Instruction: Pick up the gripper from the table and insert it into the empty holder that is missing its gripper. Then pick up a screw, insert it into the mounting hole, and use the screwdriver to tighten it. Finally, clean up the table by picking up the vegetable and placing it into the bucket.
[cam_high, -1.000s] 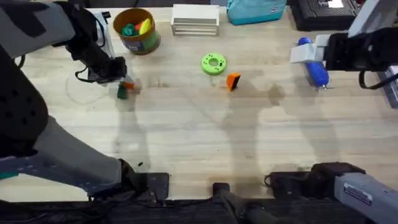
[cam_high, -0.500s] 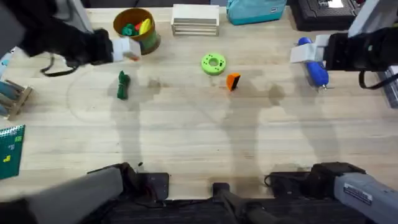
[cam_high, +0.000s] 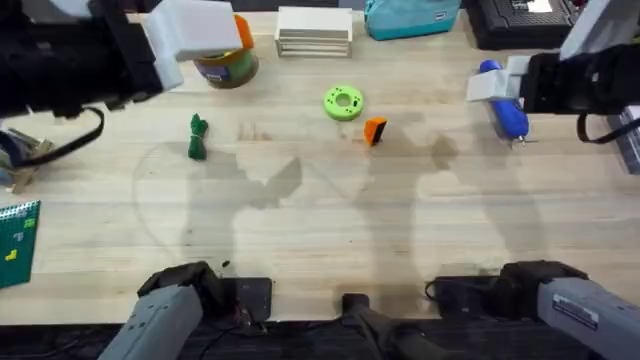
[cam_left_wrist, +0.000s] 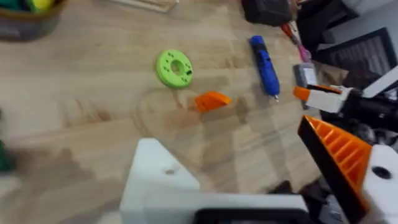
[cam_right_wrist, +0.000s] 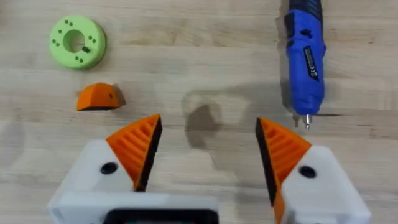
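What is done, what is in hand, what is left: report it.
Done: nothing. The orange fingertip lies on the table, the white holder is bare, and the vegetable lies outside the bucket. In hand: nothing; left gripper and right gripper are open, empty. Left: every step; the screwdriver lies unused.

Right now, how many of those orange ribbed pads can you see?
4. Two on the right gripper, one on the left gripper, whose other finger is bare, and a loose pad on the table beside the green disc. The left arm could hide more.
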